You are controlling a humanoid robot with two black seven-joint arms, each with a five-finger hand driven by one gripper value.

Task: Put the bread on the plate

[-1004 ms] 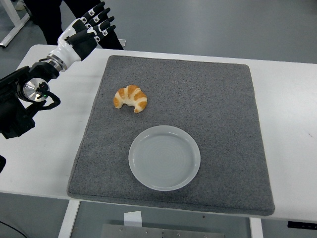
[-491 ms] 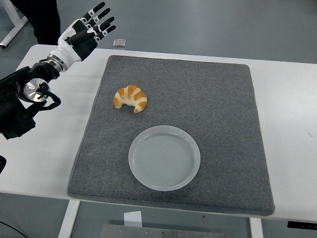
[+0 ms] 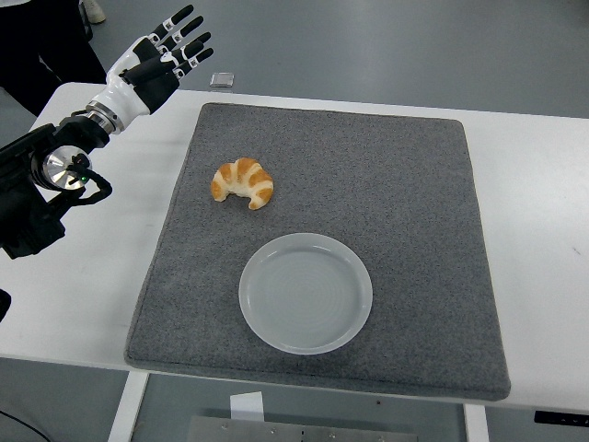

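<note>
A golden croissant [image 3: 243, 182] lies on the left half of a grey mat [image 3: 396, 184]. An empty white plate [image 3: 306, 292] sits on the mat in front of it, a little to the right, apart from the bread. My left hand [image 3: 168, 51] is raised over the table's far left corner, well behind and left of the croissant. Its fingers are spread and hold nothing. The right arm does not show.
The grey mat covers most of the white table [image 3: 543, 203]. A small flat object [image 3: 220, 79] lies on the floor beyond the table's far edge. A person's dark legs [image 3: 46, 46] stand at the top left corner.
The person at the top left has stepped further left and away. My left hand has barely moved. Croissant and plate stay where they were.
</note>
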